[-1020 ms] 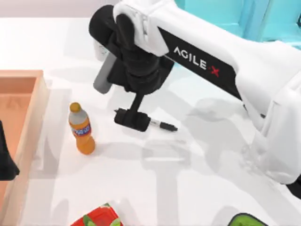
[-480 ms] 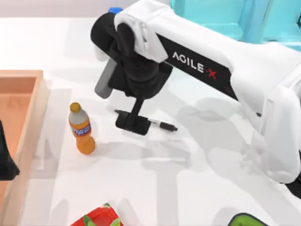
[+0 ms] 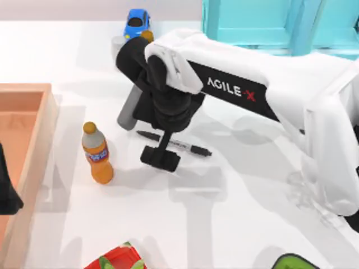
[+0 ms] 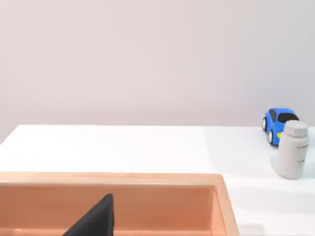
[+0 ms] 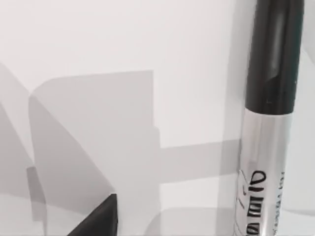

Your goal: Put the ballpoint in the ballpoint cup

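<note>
The ballpoint (image 3: 189,148) lies flat on the white table near the middle, black at both ends with a pale printed barrel. My right gripper (image 3: 161,158) hangs low just in front of it, beside its middle, and does not hold it. From the right wrist the ballpoint (image 5: 268,123) is seen very close, lying alongside the gripper. The ballpoint cup is out of view. My left arm (image 3: 5,193) is parked at the left edge over a wooden tray.
An orange drink bottle (image 3: 97,154) stands left of the gripper. The wooden tray (image 3: 39,140) runs along the left side. A blue toy car (image 3: 136,22) and a white bottle (image 4: 291,156) sit at the back. A teal cabinet (image 3: 252,22) stands back right.
My right gripper has slid from over the ballpoint toward the table's front, uncovering its left end. The ballpoint has not moved. The left arm is still.
</note>
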`<state>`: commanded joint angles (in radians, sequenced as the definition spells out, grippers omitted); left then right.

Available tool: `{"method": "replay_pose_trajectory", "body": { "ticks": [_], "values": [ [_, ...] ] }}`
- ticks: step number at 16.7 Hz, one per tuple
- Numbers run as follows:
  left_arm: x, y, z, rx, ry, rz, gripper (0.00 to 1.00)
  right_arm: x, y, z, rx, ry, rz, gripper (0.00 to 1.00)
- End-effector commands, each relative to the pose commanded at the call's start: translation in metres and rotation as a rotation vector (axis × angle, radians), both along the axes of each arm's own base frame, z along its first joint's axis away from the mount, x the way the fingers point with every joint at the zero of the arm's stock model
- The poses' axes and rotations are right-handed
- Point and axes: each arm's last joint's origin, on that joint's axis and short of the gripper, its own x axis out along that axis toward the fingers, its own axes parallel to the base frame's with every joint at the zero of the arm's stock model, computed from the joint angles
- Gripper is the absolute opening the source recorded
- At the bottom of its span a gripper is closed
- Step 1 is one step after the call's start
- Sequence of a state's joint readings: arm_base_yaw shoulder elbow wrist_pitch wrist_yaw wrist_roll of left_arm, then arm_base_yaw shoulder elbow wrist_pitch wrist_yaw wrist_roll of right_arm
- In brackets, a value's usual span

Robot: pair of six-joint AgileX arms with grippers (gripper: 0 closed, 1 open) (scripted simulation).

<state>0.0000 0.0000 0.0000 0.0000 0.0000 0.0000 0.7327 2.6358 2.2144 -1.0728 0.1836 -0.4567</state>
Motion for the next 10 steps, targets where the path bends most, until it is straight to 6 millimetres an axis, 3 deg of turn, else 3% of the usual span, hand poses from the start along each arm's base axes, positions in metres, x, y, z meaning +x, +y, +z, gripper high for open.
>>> {"method": "replay_pose_trajectory", "body": {
  "ticks": [3, 10],
  "values": [
    [0.0000, 0.0000, 0.0000, 0.000, 0.000, 0.000, 1.00, 0.0000, 0.0000, 0.0000, 0.000, 0.000, 0.000, 1.00],
    [0.0000, 0.0000, 0.0000, 0.000, 0.000, 0.000, 1.00, 0.0000, 0.0000, 0.0000, 0.000, 0.000, 0.000, 0.47]
  ]
}}
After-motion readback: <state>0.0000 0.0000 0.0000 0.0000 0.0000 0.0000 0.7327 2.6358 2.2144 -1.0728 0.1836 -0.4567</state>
